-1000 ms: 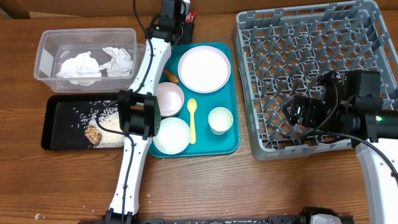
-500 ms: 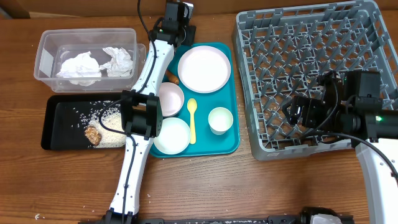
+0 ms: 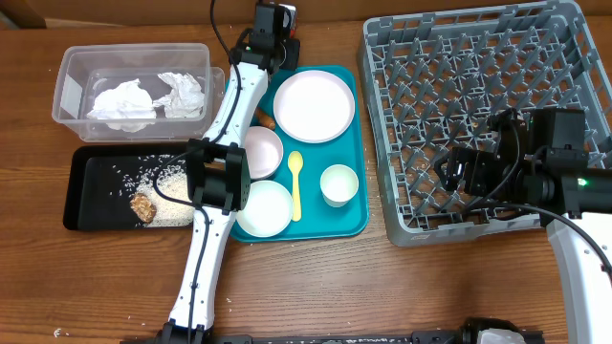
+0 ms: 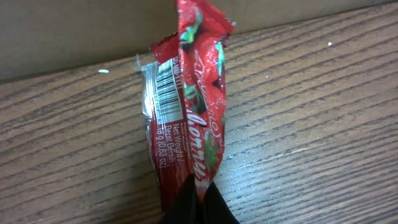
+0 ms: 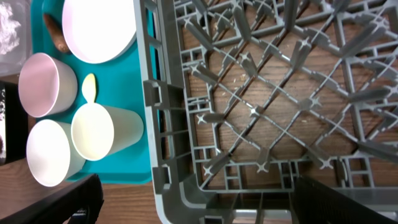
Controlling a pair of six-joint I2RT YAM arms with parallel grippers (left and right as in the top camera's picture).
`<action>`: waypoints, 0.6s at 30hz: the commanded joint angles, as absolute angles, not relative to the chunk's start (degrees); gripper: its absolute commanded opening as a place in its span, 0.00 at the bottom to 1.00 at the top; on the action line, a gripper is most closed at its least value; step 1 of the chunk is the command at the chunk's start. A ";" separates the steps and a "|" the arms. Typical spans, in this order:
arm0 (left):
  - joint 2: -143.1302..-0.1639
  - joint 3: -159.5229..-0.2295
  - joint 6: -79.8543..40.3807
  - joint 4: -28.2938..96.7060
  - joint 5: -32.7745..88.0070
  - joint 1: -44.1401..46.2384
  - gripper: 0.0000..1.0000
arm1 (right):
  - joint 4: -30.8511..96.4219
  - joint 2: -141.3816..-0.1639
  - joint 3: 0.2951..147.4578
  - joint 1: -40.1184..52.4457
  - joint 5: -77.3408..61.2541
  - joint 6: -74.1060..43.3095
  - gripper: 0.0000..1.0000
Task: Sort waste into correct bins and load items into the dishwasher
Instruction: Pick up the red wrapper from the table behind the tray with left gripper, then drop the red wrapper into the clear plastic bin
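Overhead view, with 12 o'clock taken as the far edge of the table (image 3: pixel 382 287). The left arm reaches past the 11 o'clock corner of the teal tray (image 3: pixel 356 143). There the left gripper (image 4: pixel 198 204) is pressed together on the near end of the red snack wrapper (image 4: pixel 193 106). In the left wrist view the wrapper rests on the wood close to the far table edge, its barcode panel turned to one side. The right gripper (image 3: pixel 461 172) hangs spread wide over the 8 o'clock part of the grey dish rack (image 3: pixel 478 86) and pinches nothing; in the right wrist view its fingers (image 5: pixel 62 199) stand far apart above the rack's rim. At 10 o'clock of the scene the clear tub (image 3: pixel 67 91) holds two crumpled white napkins (image 3: pixel 120 100). Directly at its 6 o'clock, the black tray (image 3: pixel 76 191) carries loose white rice (image 3: pixel 170 183) and the brown food chunk (image 3: pixel 143 205). On the teal tray the white plate (image 3: pixel 314 105) lies at 12 o'clock, with the orange stick (image 3: pixel 263 118) at the plate's 8 o'clock, partly hidden by the arm. The pink bowl (image 3: pixel 260 151) sits at 9 o'clock and the white bowl (image 3: pixel 265 207) at 7 o'clock. The yellow spoon (image 3: pixel 295 182) lies in the middle, and the small cup (image 3: pixel 338 183) stands just at the spoon's 3 o'clock.
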State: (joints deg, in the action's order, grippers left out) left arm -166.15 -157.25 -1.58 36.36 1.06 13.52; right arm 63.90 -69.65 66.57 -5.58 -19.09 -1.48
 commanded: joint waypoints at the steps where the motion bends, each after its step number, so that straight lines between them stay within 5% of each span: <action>1: -163.35 -161.45 -3.55 36.18 1.04 13.58 0.04 | 62.96 -69.47 67.46 -5.50 -18.96 -1.45 1.00; 5: -157.84 -167.17 -7.01 43.44 0.19 13.52 0.04 | 62.85 -69.47 67.46 -5.50 -18.98 -1.45 1.00; 14: -142.28 -172.31 -16.99 88.53 -15.38 12.93 0.04 | 63.48 -69.45 67.46 -5.50 -19.38 -1.45 1.00; 18: -141.86 -172.11 -17.61 96.68 -18.59 10.09 0.04 | 63.22 -69.45 67.46 -5.50 -20.08 -1.45 1.00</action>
